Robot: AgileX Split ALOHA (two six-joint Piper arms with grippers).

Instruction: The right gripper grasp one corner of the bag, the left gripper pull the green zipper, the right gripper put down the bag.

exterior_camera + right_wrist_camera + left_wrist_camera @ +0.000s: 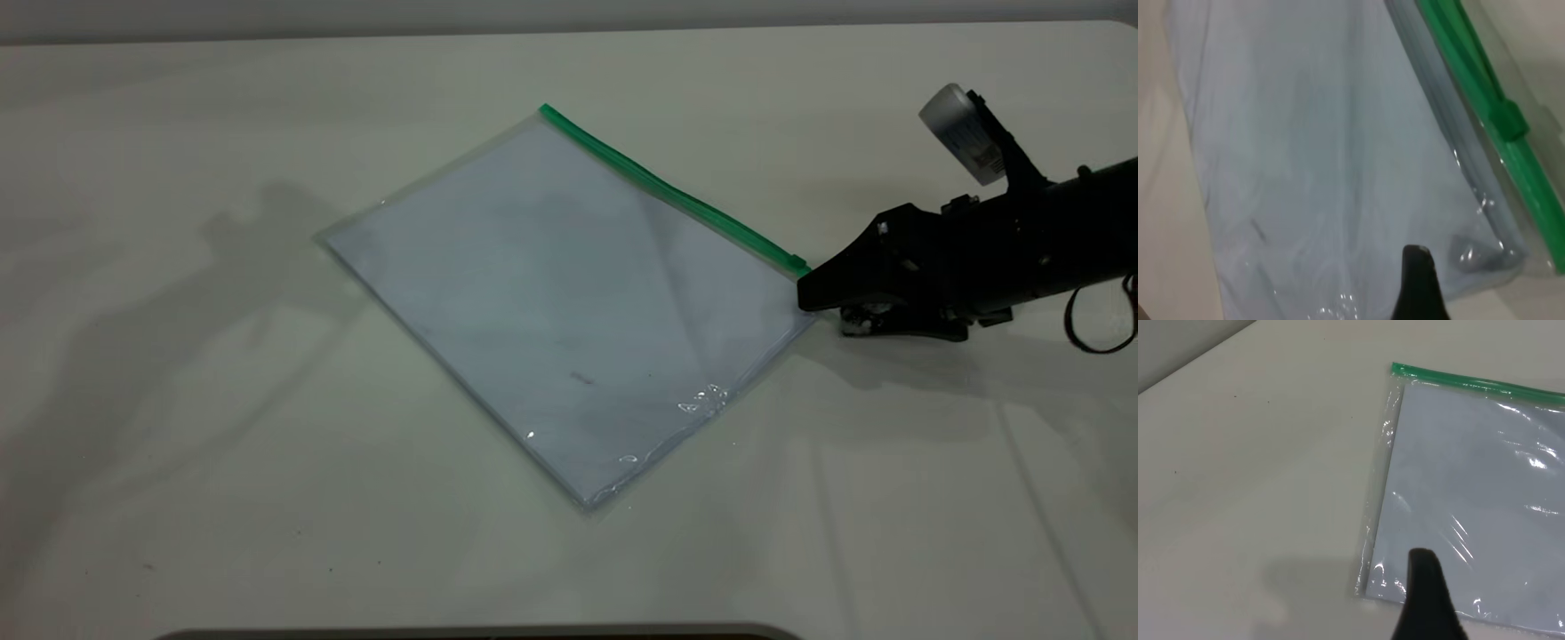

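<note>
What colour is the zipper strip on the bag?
Bright green zipper, clearest in the right wrist view.

One clear bag (569, 311) with one green zipper (667, 187) and one slider tab (1508, 120) lies mid-frame on one worktop (178, 444), one gripper (813, 292) at right.

No text, brand, number or sign can be read anywhere. The silver-white cylinder (960, 133) above the wrist of the right gripper (813, 292) carries a pale label with faint dark marks, but they are too small to make out. Beside that gripper, the white paper inside the bag (569, 302) shows only a small dark smudge (581, 379), not legible as writing. The green zipper (667, 188) along the bag's edge bears no lettering that can be made out.
</note>
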